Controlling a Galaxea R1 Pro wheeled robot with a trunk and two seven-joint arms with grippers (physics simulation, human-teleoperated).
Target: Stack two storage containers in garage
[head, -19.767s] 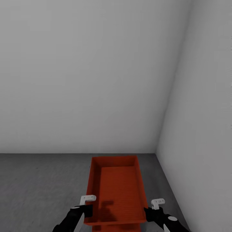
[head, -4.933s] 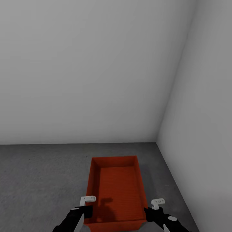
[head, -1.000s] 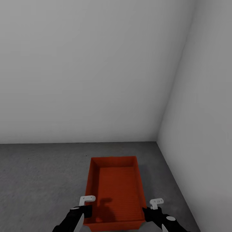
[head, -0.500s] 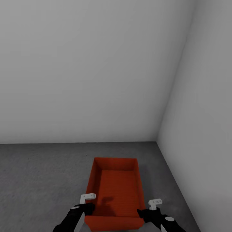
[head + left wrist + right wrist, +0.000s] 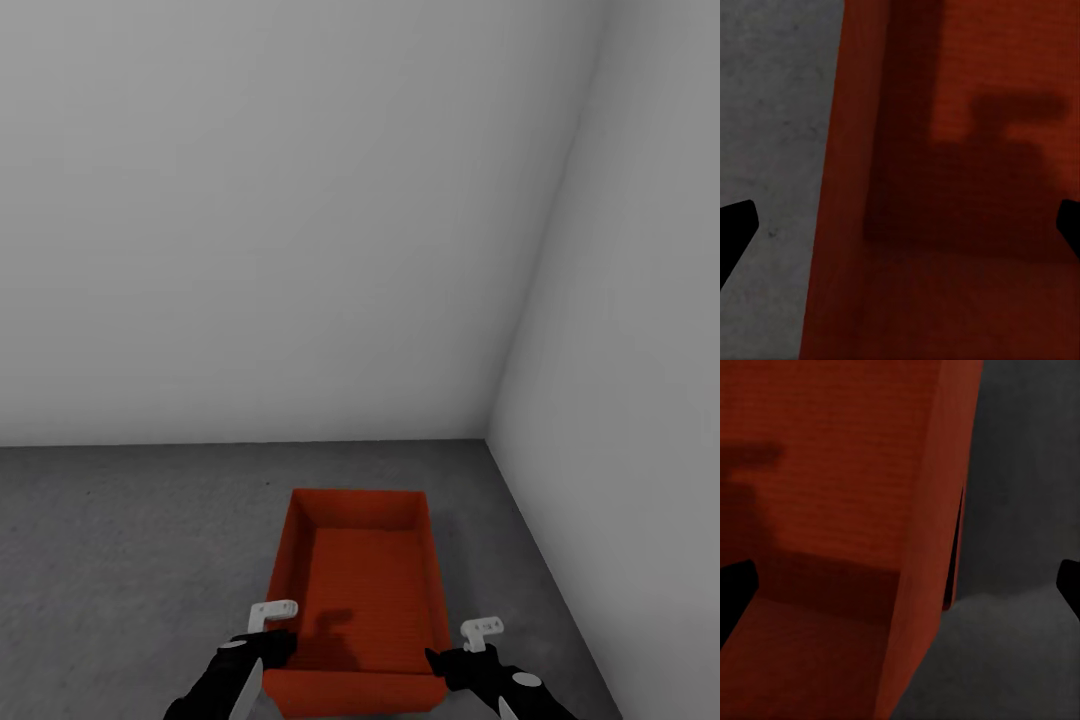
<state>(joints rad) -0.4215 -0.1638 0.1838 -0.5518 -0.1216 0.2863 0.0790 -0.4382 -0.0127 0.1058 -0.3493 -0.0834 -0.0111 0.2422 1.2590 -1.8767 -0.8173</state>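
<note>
Left gripper and right gripper both stand with jaws wide apart. Each has one long wall of the container running between its dark fingertips, and in the wrist views nothing is pinched or touched.

Around them is the garage: a pale grey back wall meets a pale grey side wall in a corner on the robot's right. Below lies the floor, dark, rough and speckled. The container sits low on that side of the room, near the corner and apart from both walls. It is open-topped and upright. Its long axis runs straight away from the robot toward the back wall, and its short near wall faces the robot.

The two grippers sit at that near end, left on the left long wall and right on the right long wall, level with each other, so neither arm is the nearer. From each claw the box stretches forward and inward.

In the right wrist view a red sliver shows past a dark gap beside the container's outer wall. It may be the second container underneath, but I cannot tell, and the head view does not settle whether this box rests on another or on the concrete.

Since each wall stands between open fingers, my judgement is that the arms should come away upward or straight back. A sideways pull would catch a thin wall and drag the box askew.
</note>
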